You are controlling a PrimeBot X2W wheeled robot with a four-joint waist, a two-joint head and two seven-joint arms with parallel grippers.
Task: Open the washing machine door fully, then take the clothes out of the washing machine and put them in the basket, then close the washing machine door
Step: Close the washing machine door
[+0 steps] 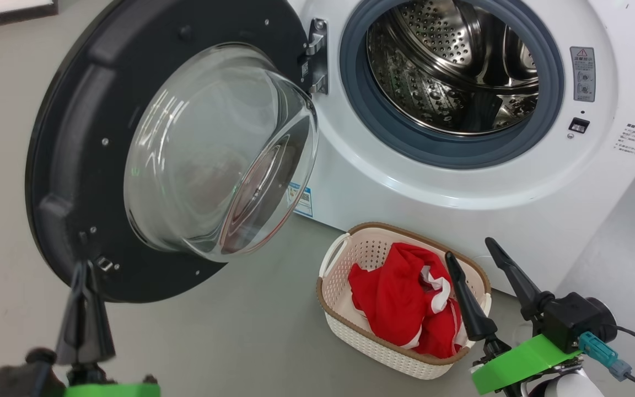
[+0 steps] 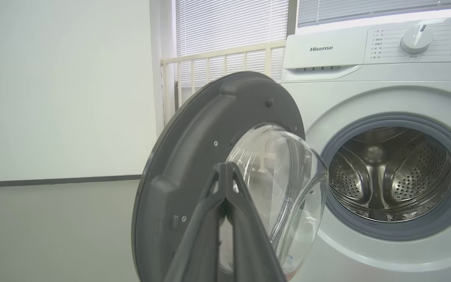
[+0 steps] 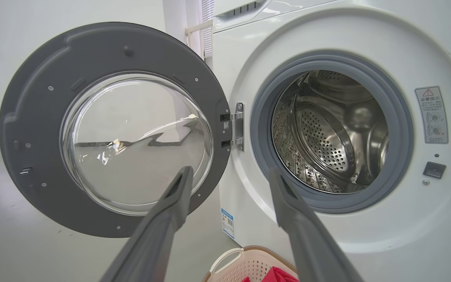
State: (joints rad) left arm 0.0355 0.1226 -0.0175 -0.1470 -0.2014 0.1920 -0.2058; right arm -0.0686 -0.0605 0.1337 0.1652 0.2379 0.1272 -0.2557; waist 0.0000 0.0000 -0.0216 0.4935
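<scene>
The washing machine door [image 1: 75,165] stands swung wide to the left, its clear glass bowl [image 1: 218,149] bulging toward me. The washing machine [image 1: 461,182] shows a bare steel drum [image 1: 450,66] inside the grey-blue ring. Red clothes [image 1: 405,300] with white trim lie in the cream basket [image 1: 350,331] on the floor before the machine. My left gripper [image 1: 81,267] is shut with nothing in it, its tips in front of the door's lower-left edge; the left wrist view shows it [image 2: 225,166] in front of the door [image 2: 194,156]. My right gripper [image 1: 467,249] stands open above the basket's right end.
Grey floor [image 1: 240,331] spreads left of the basket and under the door. A pale wall [image 2: 61,86] and a white railing [image 2: 217,55] by a window stand behind the door. The hinge [image 3: 238,126] joins door and machine.
</scene>
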